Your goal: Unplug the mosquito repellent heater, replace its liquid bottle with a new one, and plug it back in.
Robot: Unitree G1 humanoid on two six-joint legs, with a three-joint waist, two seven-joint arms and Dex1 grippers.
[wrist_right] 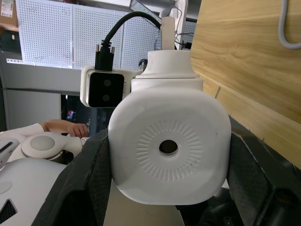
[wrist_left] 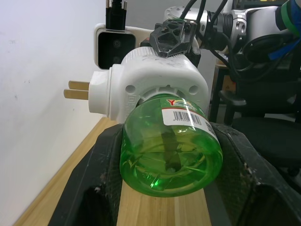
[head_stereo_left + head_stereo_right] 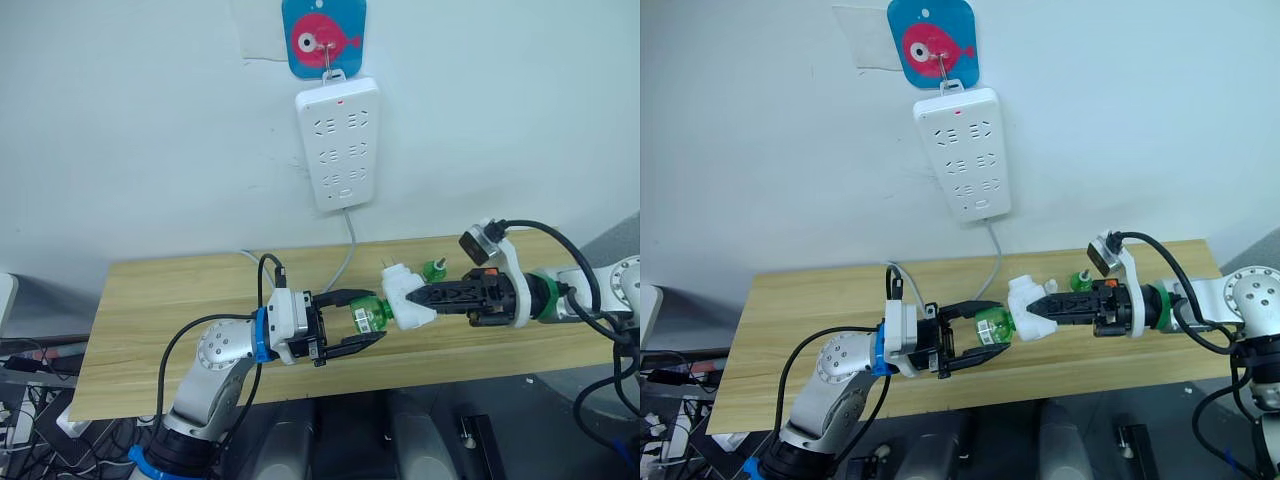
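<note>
Two tools, right (image 3: 425, 297) clamping heater (image 3: 402, 290), left (image 3: 365, 320) spread around green bottle (image 3: 368, 315)

A plain white wall (image 3: 130, 130) is seen behind a long light wooden tabletop (image 3: 170, 300). A blue square hook plate with a pink fish (image 3: 323, 36) is fixed high on the wall. A white perforated pegboard panel (image 1: 47, 40) is seen across the room. Tangled black cables (image 3: 30, 400) are piled at floor level, lower left.
</note>
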